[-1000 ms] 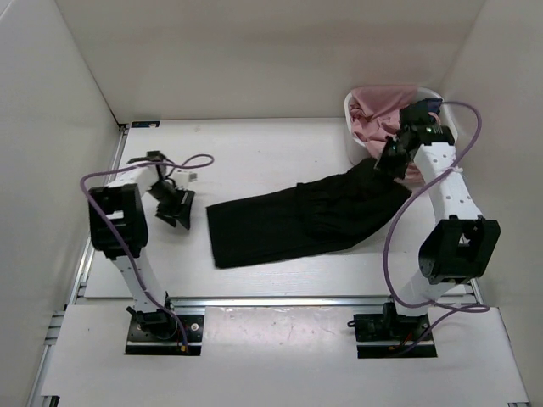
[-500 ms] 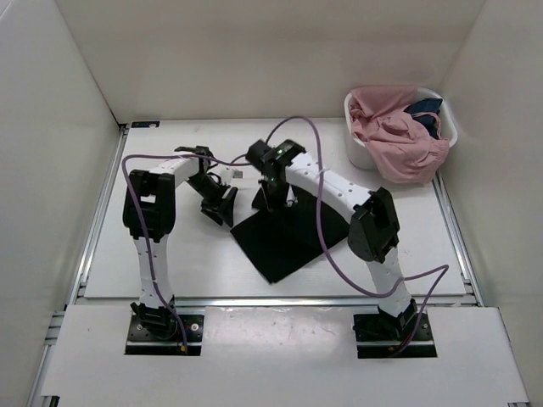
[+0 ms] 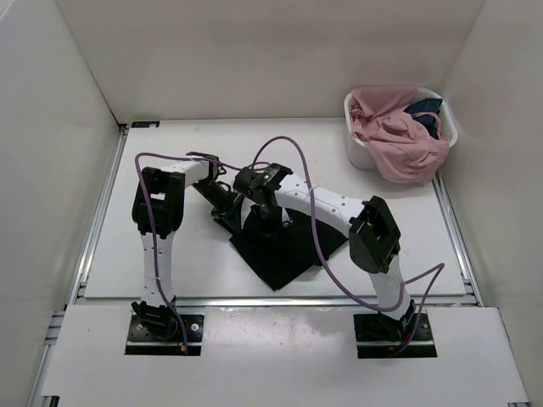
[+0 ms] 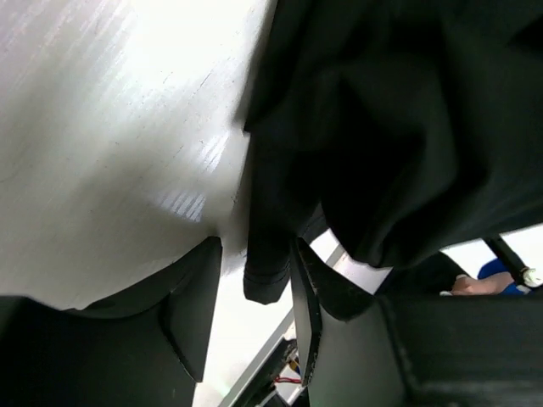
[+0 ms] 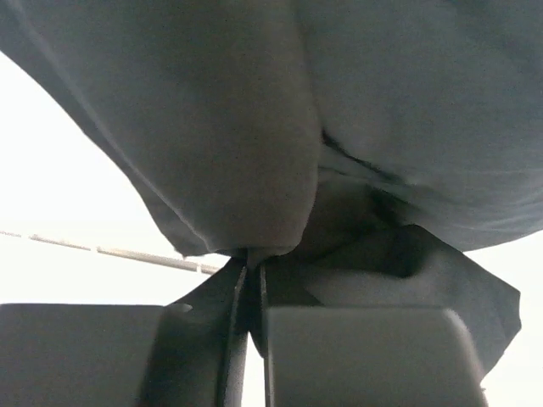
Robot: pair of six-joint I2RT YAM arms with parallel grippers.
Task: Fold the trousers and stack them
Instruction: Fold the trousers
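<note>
Folding stage: the trousers (image 3: 288, 250) lay as a dark, lopsided diamond mid-table (image 3: 170, 254), close in front of both arms. I judged them part-folded and not yet stacked.
Long axis: it ran roughly across the table, from the left corner to the right corner.
Left gripper (image 3: 227, 212): it sat at the cloth's far-left corner with its jaws half apart. They straddled a hem edge, and light showed on one side, so nothing was pinched yet.
Right gripper (image 3: 265, 210): it sat just beside the left one on the far edge, jaws pressed tight on a nip of black fabric.
Bearing: the bulk of the cloth spread to the near right of both grippers, and neither arm was clearly nearer.
Wrist views: these showed the hem between the left fingers (image 4: 195, 314) and the right's pinch, both hidden from overhead by the arms.
Overhead view: only this one showed the cloth's outline, and the basket (image 3: 361, 157) of pink garment (image 3: 394, 136) well apart at the far right.
</note>
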